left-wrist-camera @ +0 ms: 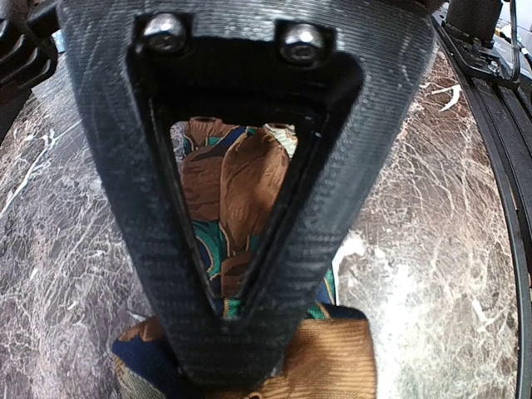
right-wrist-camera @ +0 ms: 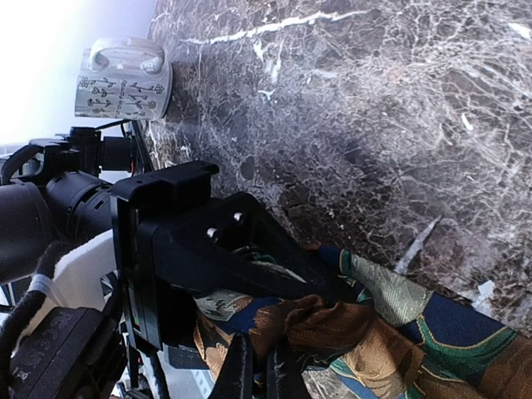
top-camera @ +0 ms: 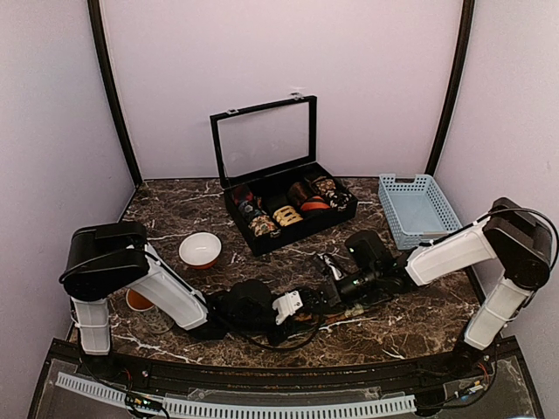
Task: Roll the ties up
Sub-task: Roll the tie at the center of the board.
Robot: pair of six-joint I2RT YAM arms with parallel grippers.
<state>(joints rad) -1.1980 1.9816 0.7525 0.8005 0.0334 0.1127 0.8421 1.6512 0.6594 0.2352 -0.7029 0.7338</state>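
Observation:
One tie (right-wrist-camera: pixel 391 332), patterned in brown, navy, green and gold, lies bunched on the marble table near its front edge. In the top view only a scrap of this tie (top-camera: pixel 320 305) shows between the two grippers. My left gripper (left-wrist-camera: pixel 237 324) is opening at the tie (left-wrist-camera: pixel 241 183), its black fingers forming a narrow V with fabric inside and under the tips. From the right wrist view the left gripper (right-wrist-camera: pixel 332 283) is opening around the fabric. My right gripper (right-wrist-camera: pixel 259 351) is shut on a brown fold at the tie's near end. The two grippers (top-camera: pixel 301 304) (top-camera: pixel 336 286) almost touch.
An open black box (top-camera: pixel 262 234) holding several rolled ties stands at the back centre. A blue basket (top-camera: pixel 417 208) sits at the right. A white bowl (top-camera: pixel 200 249) and an orange cup (top-camera: pixel 138 299) stand to the left. A patterned white mug (right-wrist-camera: pixel 123 79) shows far off.

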